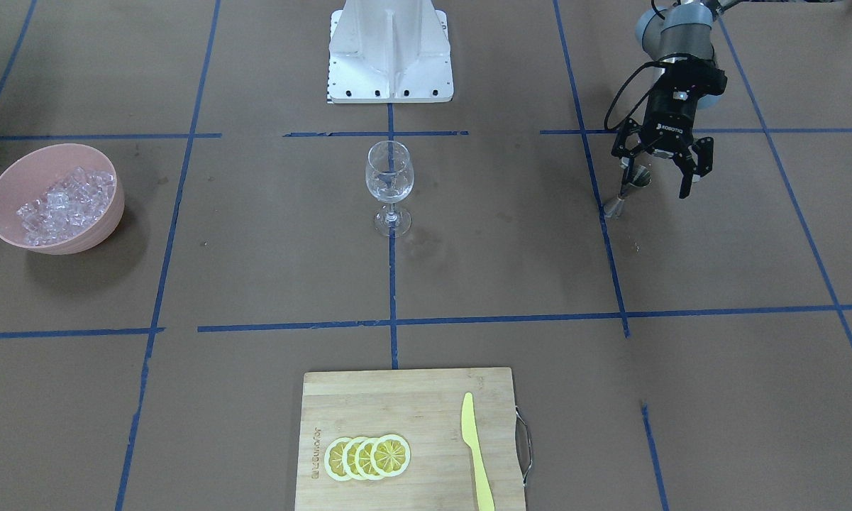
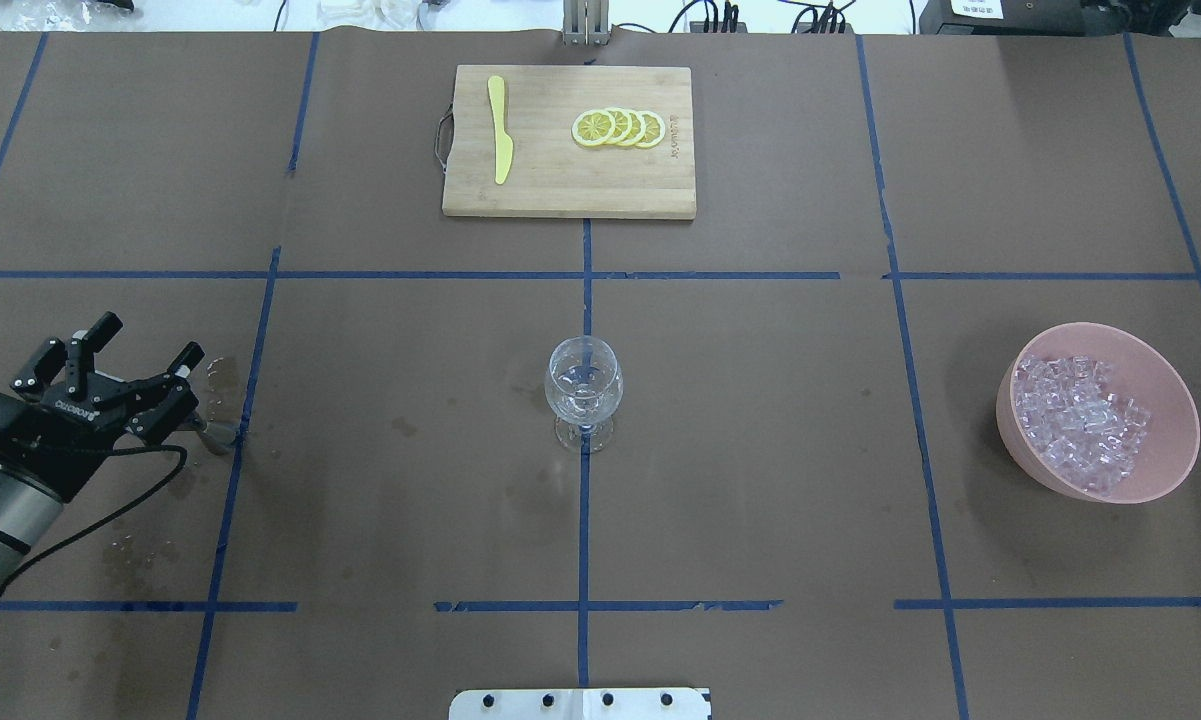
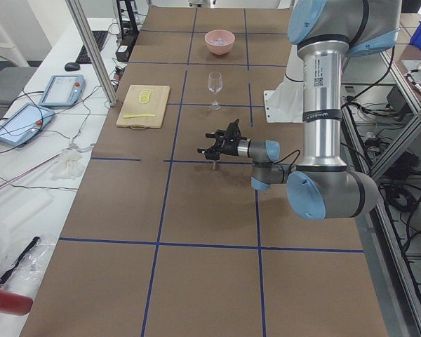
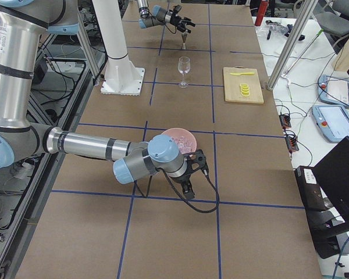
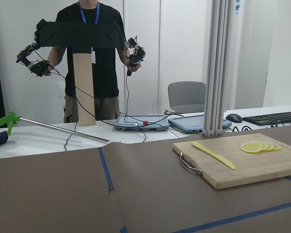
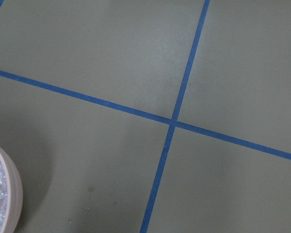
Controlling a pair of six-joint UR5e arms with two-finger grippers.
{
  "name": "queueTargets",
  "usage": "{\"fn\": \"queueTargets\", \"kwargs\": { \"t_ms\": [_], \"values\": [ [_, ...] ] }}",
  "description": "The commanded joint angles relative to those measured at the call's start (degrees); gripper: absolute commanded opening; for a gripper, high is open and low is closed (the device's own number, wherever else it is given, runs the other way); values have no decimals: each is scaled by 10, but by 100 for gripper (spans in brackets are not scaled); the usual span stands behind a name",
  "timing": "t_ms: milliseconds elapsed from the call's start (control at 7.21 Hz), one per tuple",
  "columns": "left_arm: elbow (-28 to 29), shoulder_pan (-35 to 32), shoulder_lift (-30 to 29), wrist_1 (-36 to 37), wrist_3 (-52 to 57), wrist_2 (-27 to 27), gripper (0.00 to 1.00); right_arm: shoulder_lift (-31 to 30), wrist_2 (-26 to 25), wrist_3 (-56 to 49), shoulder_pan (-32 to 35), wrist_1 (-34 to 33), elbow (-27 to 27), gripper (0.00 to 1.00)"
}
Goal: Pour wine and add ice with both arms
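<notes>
Early stage by the look of it. Wine glass (image 1: 389,177) stands upright at ctr of the tabletop (image 1: 255,248). It looks clear, w/ no dark wine & no cubes that I can make out. No bottle in any view. Ice (image 1: 64,202) sits heaped in the pink bowl (image 1: 99,231) nr the tabletop's right edge, well apart from the glass.

Left gripper (image 1: 656,174) hovers nr the left edge, jaws spread wide, holding nothing. A small metal piece (image 1: 628,188) sits on the tabletop just below it; can't tell what it is, maybe a pourer or measure.

Right gripper (image 4: 199,174) shows only in the right side view, just beside the bowl. Its jaws are wide apart. Its wrist cam catches only the bowl rim at bottom left.

Judgement: ice step prob. in hand, w/ the right arm holding still beside the bowl. Next move needs the gripper over the heap, down into it, then a pinch on one cube (small, slick, easy to lose). After that, carry it across to the glass w/o knocking it.

Cutting board (image 1: 397,404) w/ lemon slices (image 1: 367,456) & yellow knife (image 1: 475,454) sits at the far edge, not needed for this.
</notes>
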Motion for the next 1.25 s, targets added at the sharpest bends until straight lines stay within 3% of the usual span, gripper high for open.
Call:
{"fn": "queueTargets", "kwargs": {
  "t_ms": [0, 139, 416, 693, 832, 971, 1109],
  "values": [
    [-2, -160, -6, 96, 34, -233, 100, 1, 0, 0, 0, 0, -1, 100],
    [-4, -246, -13, 175, 42, -338, 100, 1, 0, 0, 0, 0, -2, 100],
    [-5, -366, -41, 288, 103, -438, 100, 1, 0, 0, 0, 0, -4, 100],
    [-6, -530, -77, 445, 259, -639, 100, 1, 0, 0, 0, 0, -2, 100],
    [-5, -606, -81, 525, 265, -751, 100, 1, 0, 0, 0, 0, -2, 100],
    [-4, -646, -73, 571, 265, -795, 100, 1, 0, 0, 0, 0, -3, 100],
    [0, -653, -52, 629, 264, -799, 100, 0, 1, 0, 0, 0, -2, 100]
  ]
}}
